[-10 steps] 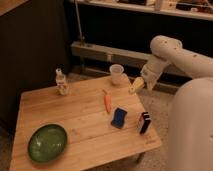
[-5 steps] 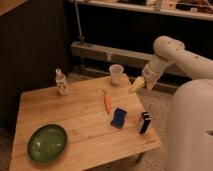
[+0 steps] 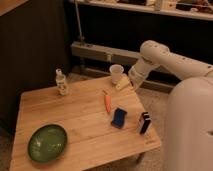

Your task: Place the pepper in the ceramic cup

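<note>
A: Starting far L. Green bowl near front-L corner of table, clear bottle upright toward back-L. Reason for those spots?
B: Prob. just clutter, parked well apart from the action. No part in the job, by the look of it.
A: Next along, pepper. Loc?
B: Flat on the wood, approx. mid-table, a bit R of centre. Touching nothing; blue sponge near, to front-R, w/ a gap between. Lying loose like that, prob. leaves room for a grab from above.
A: Long axis?
B: Runs roughly back-to-front, near end leaning slightly R. Far end aimed L of the cup. Stem end vs. tip: too small to call. Best pinched across the narrow width, at a guess.
A: Ceramic cup?
B: Upright, mouth up, by the back edge, just beyond the pepper. Open side up, so ready to take a drop from above.
A: Gripper?
B: Just beside the cup, to its R and front, well above the table, on the end of the white arm. Apart from the pepper, so not holding it. Wide or narrow: cannot tell.
A: Far R?
B: Dark block standing near the front-R edge. Prob. irrelevant.
</note>
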Motion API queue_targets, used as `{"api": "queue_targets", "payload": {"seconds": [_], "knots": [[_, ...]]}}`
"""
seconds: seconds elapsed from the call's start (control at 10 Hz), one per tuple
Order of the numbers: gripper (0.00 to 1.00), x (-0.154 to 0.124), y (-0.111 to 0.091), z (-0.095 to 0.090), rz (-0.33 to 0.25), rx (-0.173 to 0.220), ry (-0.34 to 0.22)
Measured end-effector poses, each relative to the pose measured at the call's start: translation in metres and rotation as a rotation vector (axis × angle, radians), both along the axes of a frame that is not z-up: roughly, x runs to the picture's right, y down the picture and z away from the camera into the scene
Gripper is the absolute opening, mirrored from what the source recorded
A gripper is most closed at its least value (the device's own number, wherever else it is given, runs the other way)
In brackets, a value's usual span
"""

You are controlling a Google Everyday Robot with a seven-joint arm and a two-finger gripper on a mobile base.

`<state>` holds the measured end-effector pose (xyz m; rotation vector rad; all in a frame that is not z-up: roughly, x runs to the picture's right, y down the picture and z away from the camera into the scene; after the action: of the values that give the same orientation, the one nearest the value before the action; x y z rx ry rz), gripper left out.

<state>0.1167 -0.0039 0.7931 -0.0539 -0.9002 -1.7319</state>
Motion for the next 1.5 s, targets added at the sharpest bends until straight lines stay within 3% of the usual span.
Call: {"api": "queue_targets", "payload": {"seconds": [0.3, 0.8, 0.9, 1.0, 1.2, 1.3, 1.5], "knots": [[0.8, 0.0, 0.009, -0.007, 0.053, 0.067, 0.036], [0.8, -0.003, 0.009, -0.007, 0.06, 0.078, 0.035], [0.8, -0.002, 0.006, -0.006, 0.075, 0.099, 0.036], [0.8, 0.003, 0.003, 0.0, 0.098, 0.128, 0.041], [0.8, -0.009, 0.004, 0.013, 0.104, 0.149, 0.038], [0.8, -0.027, 0.019, 0.033, 0.096, 0.149, 0.028], [0.8, -0.052, 0.025, 0.047, 0.06, 0.132, 0.009]]}}
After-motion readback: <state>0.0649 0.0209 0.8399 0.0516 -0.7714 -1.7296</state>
